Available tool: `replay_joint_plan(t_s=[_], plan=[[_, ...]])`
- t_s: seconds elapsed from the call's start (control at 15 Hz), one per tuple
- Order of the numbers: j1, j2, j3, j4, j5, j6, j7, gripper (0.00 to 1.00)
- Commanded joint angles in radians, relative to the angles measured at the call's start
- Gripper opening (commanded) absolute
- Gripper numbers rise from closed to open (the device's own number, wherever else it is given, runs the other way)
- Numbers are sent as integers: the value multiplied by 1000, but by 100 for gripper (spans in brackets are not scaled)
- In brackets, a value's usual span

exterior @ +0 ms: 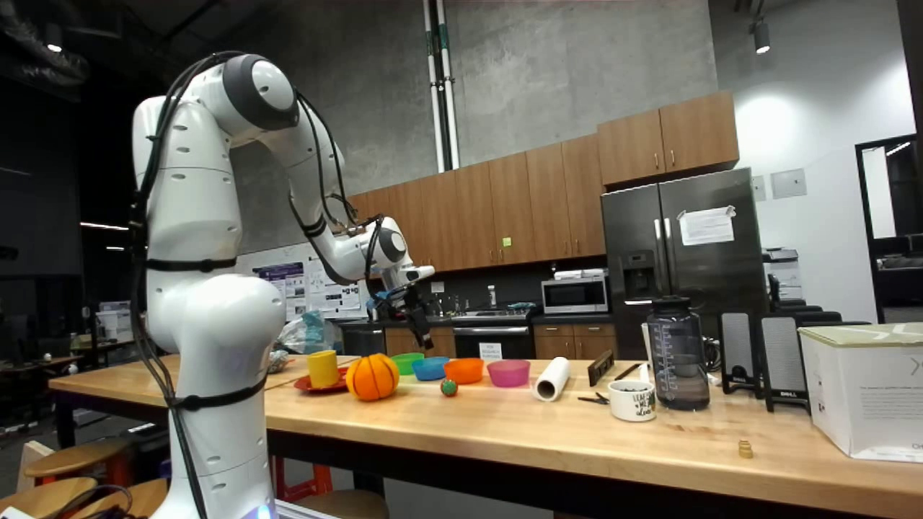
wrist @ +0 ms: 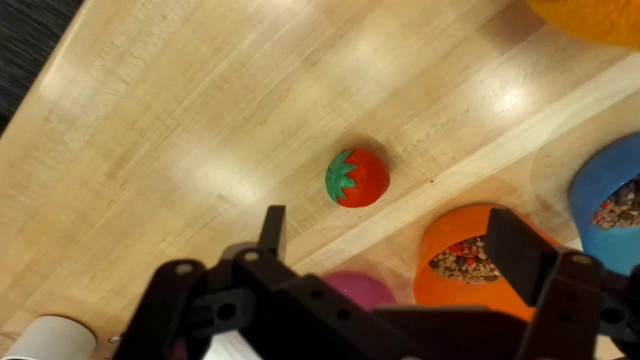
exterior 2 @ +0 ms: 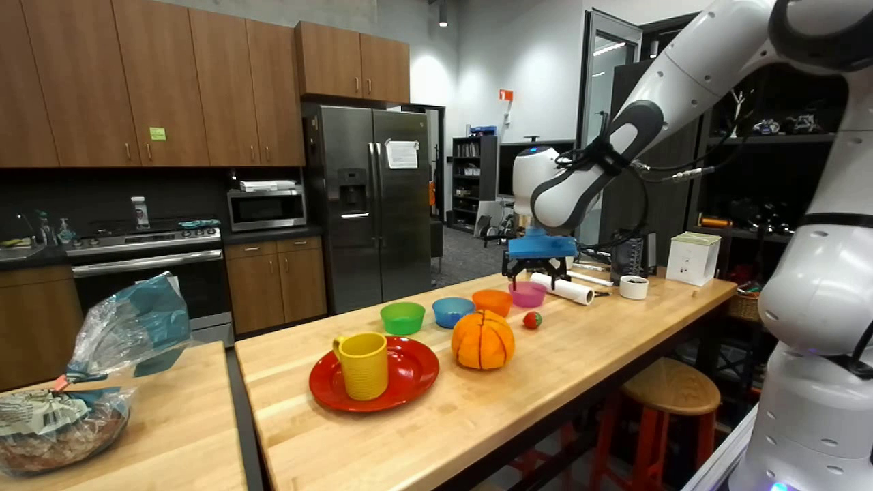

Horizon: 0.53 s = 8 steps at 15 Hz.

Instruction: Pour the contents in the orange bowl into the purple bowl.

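Orange bowl (exterior: pixel 464 372): upright on the desk (exterior: pixel 519 429), between the blue bowl (exterior: pixel 430 370) and the purple bowl (exterior: pixel 509 374).
Contents (wrist: pixel 465 265): brown, dark and red bits lying inside the orange bowl.
Fingers (wrist: pixel 517 257): parted wide, hanging above the desk.

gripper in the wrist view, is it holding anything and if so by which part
Nothing is held: the gripper is open, its jaws apart with nothing clamped between them, and the orange bowl rests on the table.

The arm (exterior: pixel 193 194) arches high, its gripper (exterior 2: pixel 534 279) pointing down, jaws spread apart.
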Motion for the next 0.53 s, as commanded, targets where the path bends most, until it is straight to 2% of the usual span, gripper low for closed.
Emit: replay_joint_plan(t_s=[0.0, 0.27, 0.47], plan=[[43, 113, -33, 90, -61, -1, 198, 100], [100, 213, -84, 168, -80, 19, 323, 100], [139, 276, -132, 221, -91, 55, 341, 100]])
